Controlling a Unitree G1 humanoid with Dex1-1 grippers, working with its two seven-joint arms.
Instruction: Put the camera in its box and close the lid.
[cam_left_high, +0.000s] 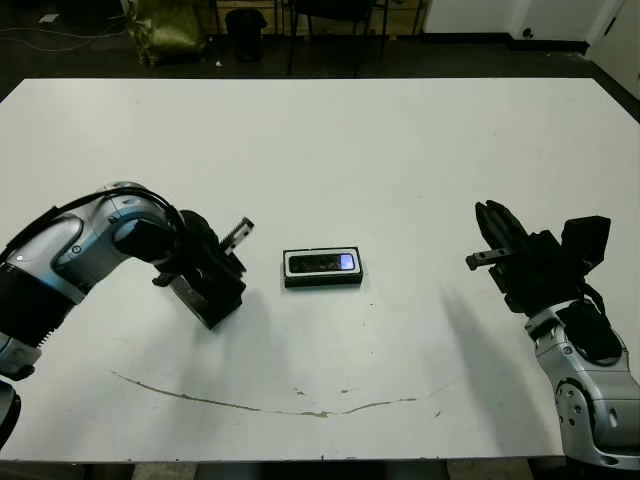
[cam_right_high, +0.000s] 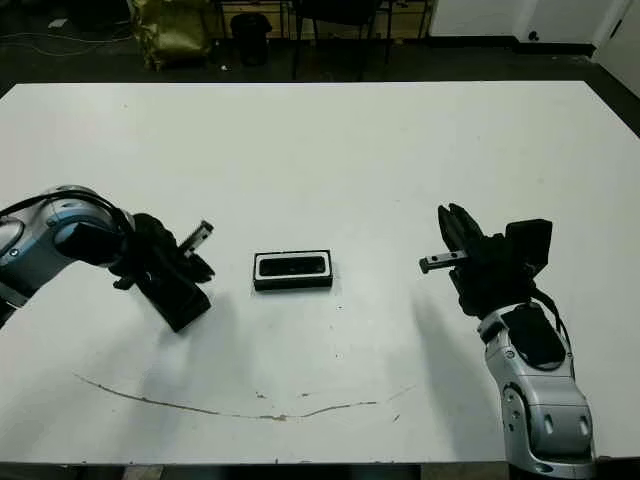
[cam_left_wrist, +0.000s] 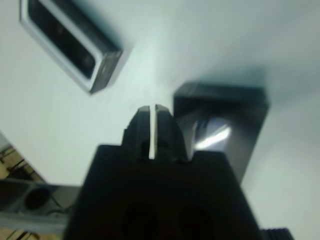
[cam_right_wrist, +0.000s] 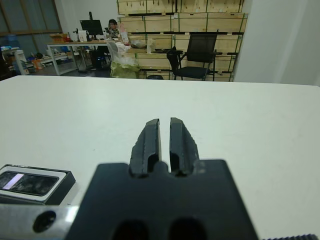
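The camera (cam_left_high: 322, 263) already lies in the box (cam_left_high: 322, 280) mid-table, so the left gripper (cam_left_wrist: 150, 131), fingers together, reaches toward the lid (cam_left_high: 208, 288) beside it, while the right gripper (cam_right_wrist: 165, 142) idles nearly closed.

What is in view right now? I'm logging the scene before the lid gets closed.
table: 1, white, fills the view
box: 1, black walls with a white lining, table centre, open
camera: 1, black with a bluish patch, lying inside the box
lid: 1, black with a glossy patch, on the table next to the left gripper's fingers, off the box
streak: 1, brownish, curved, near the table's front edge
office chair: 1, black, beyond the table
person: 1, seated at a far desk
left gripper: 1, black, shut, left of the box
right gripper: 1, black, shut on nothing, right of the box
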